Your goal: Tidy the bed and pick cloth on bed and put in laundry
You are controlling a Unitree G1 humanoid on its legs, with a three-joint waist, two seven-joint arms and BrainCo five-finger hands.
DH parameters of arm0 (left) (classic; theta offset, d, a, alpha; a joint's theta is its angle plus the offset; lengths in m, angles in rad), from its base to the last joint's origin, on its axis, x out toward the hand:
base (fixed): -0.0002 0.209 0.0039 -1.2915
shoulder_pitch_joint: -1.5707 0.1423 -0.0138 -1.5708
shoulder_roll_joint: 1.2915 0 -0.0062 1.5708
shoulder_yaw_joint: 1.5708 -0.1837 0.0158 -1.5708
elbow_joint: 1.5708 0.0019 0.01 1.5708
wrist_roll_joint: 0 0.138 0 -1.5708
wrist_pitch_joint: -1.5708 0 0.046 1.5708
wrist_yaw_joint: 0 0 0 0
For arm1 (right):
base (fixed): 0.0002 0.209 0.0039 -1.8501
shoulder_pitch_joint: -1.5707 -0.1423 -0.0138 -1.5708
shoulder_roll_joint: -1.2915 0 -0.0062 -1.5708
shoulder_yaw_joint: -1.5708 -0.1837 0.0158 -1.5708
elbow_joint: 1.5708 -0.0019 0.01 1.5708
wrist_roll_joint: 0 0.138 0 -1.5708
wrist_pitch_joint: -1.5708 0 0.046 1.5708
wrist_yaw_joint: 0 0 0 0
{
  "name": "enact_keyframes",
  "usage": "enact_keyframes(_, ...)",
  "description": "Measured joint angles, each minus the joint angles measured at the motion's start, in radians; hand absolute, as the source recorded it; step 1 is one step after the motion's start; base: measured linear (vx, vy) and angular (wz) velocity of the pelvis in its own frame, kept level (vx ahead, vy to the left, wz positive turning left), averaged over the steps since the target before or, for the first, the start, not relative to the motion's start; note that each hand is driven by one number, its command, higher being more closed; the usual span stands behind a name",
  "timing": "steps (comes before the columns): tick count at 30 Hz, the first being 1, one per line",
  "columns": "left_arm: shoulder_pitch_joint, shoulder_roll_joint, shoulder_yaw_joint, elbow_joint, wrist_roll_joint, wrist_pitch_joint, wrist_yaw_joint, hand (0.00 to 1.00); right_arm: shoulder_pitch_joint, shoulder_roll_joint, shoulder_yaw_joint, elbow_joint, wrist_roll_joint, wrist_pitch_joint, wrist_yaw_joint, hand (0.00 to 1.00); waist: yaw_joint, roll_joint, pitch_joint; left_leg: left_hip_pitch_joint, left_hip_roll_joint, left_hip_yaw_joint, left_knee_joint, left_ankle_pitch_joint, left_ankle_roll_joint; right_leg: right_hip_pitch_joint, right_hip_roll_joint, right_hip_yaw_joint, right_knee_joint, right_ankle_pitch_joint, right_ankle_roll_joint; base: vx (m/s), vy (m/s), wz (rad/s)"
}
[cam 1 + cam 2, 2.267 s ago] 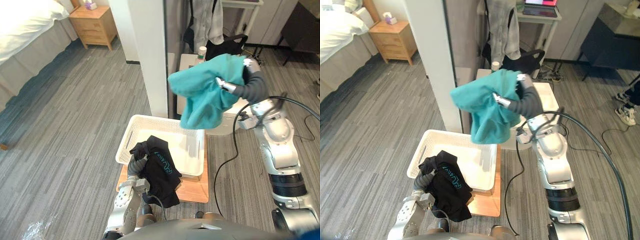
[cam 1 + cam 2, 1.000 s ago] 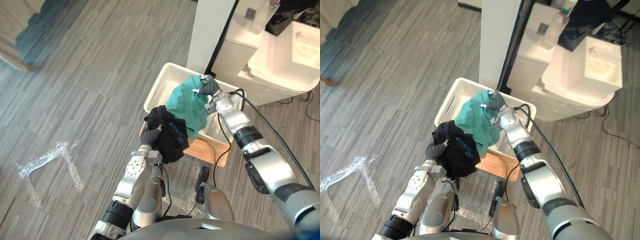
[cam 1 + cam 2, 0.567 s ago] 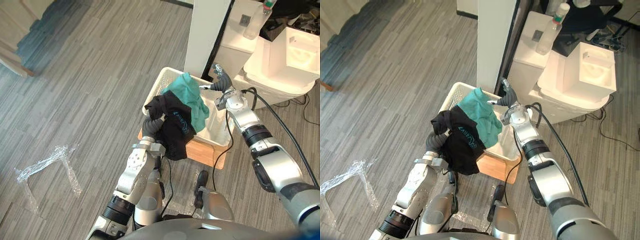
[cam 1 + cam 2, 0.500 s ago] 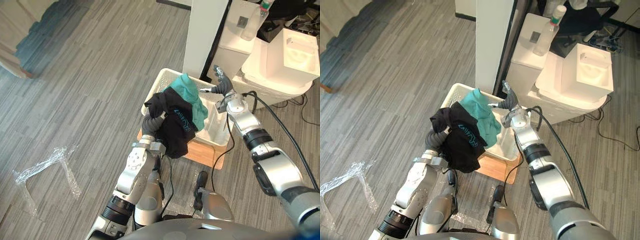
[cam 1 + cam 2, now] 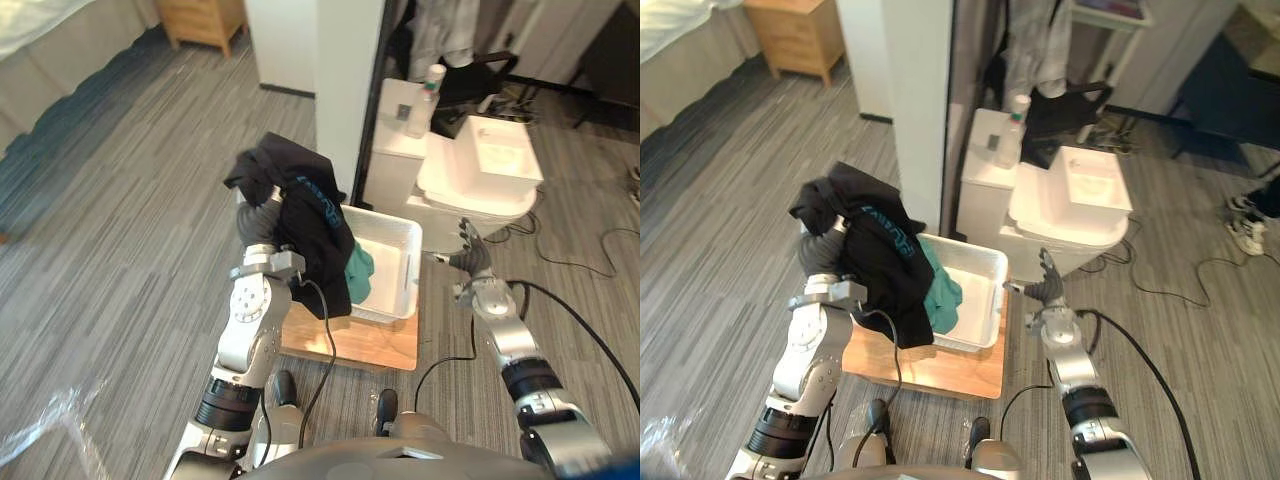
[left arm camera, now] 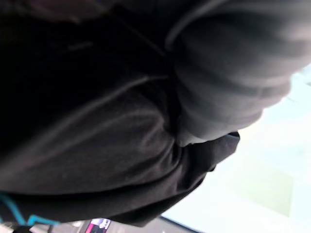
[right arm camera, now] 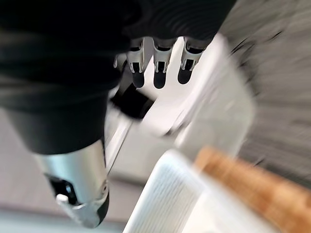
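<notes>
Black cloth [image 5: 312, 228] hung over the raised left hand [image 5: 260, 214] — its grip I could not tell; the right hand [image 5: 470, 254] was wide beside the basket [image 5: 410, 270] with teal cloth [image 5: 358, 272] inside

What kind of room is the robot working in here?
Most likely a bedroom, perhaps a hotel-style one: a bed with white bedding sits near a wooden nightstand, clothes hang at the back, and a white laundry basket stands on a low wooden board.
</notes>
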Motion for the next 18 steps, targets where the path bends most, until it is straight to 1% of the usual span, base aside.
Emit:
enact_keyframes(2,-0.036,0.004,0.039,0.056,0.051,0.004,0.035,1.0,0.086,0.0,-0.079,-0.07,0.0,0.0,-0.018,0.0,-0.03,0.013,-0.02,0.01,0.004,0.022,0.0,-0.002,-0.001,-0.002,0.005,0.028,-0.007,0.0,0.001,-0.04,-0.029,-0.37)
enact_keyframes(3,-0.057,0.01,0.062,0.087,0.054,0.012,0.045,1.0,0.112,-0.001,-0.11,-0.094,0.0,0.0,-0.02,0.0,-0.04,0.017,-0.024,0.014,0.004,0.034,0.0,-0.004,0.0,-0.008,0.007,0.037,-0.009,0.0,0.002,-0.03,-0.001,-0.32)
enact_keyframes(4,-0.069,0.016,0.079,0.104,0.061,0.02,0.052,1.0,0.126,-0.002,-0.127,-0.107,0.0,0.0,-0.02,0.0,-0.047,0.017,-0.025,0.02,0.005,0.039,0.0,-0.005,0.0,-0.009,0.009,0.047,-0.009,0.001,0.002,-0.03,0.001,-0.41)
enact_keyframes(5,-0.086,0.034,0.11,0.139,0.083,0.027,0.059,1.0,0.147,-0.002,-0.153,-0.116,0.0,0.0,-0.017,0.0,-0.062,0.017,-0.028,0.028,0.01,0.057,0.0,-0.008,0.0,-0.01,0.013,0.061,-0.01,0.003,0.002,-0.02,-0.005,-0.41)
enact_keyframes(6,-0.103,0.061,0.119,0.178,0.09,0.033,0.064,1.0,0.178,-0.003,-0.18,-0.122,0.0,0.002,-0.013,0.0,-0.077,0.014,-0.042,0.027,0.017,0.066,0.0,-0.009,-0.001,-0.019,0.016,0.077,-0.01,0.005,0.003,0.0,-0.023,-0.35)
enact_keyframes(9,-0.121,0.105,0.139,0.253,0.129,0.046,0.064,1.0,0.232,-0.003,-0.222,-0.122,0.002,0.013,0.006,0.0,-0.095,0.008,-0.06,0.029,0.02,0.093,0.0,-0.012,-0.006,-0.035,0.02,0.106,-0.008,0.008,0.004,0.03,-0.018,-0.32)
enact_keyframes(10,-0.123,0.123,0.144,0.288,0.138,0.048,0.063,1.0,0.251,-0.003,-0.237,-0.12,0.004,0.019,0.016,0.0,-0.111,0.005,-0.062,0.032,0.02,0.107,0.0,-0.014,-0.009,-0.035,0.019,0.113,-0.009,0.013,0.003,0.05,-0.006,-0.3)
enact_keyframes(13,-0.131,0.14,0.156,0.392,0.209,0.063,0.059,1.0,0.303,-0.003,-0.258,-0.099,0.016,0.02,0.054,0.0,-0.131,0.004,-0.069,0.047,0.017,0.134,0.0,-0.023,-0.014,-0.039,0.018,0.143,-0.008,0.017,0.005,0.05,0.002,-0.28)
enact_keyframes(15,-0.131,0.155,0.156,0.435,0.261,0.073,0.057,1.0,0.324,-0.002,-0.258,-0.068,0.04,0.022,0.079,0.0,-0.137,0.004,-0.073,0.048,0.016,0.149,0.0,-0.026,-0.015,-0.05,0.018,0.161,-0.006,0.02,0.005,0.06,0.006,-0.3)
enact_keyframes(17,-0.131,0.172,0.152,0.48,0.333,0.108,0.048,1.0,0.352,0.0,-0.263,-0.01,0.042,0.034,0.115,0.0,-0.142,0.006,-0.072,0.06,0.008,0.167,0.0,-0.03,-0.013,-0.051,0.022,0.166,-0.002,0.02,0.006,0.06,0.001,-0.22)
enact_keyframes(18,-0.131,0.172,0.151,0.491,0.348,0.114,0.046,1.0,0.361,0.0,-0.267,0.006,0.041,0.036,0.125,0.0,-0.143,0.008,-0.074,0.061,0.007,0.168,0.0,-0.033,-0.012,-0.051,0.022,0.166,0.0,0.017,0.006,0.08,-0.002,-0.05)
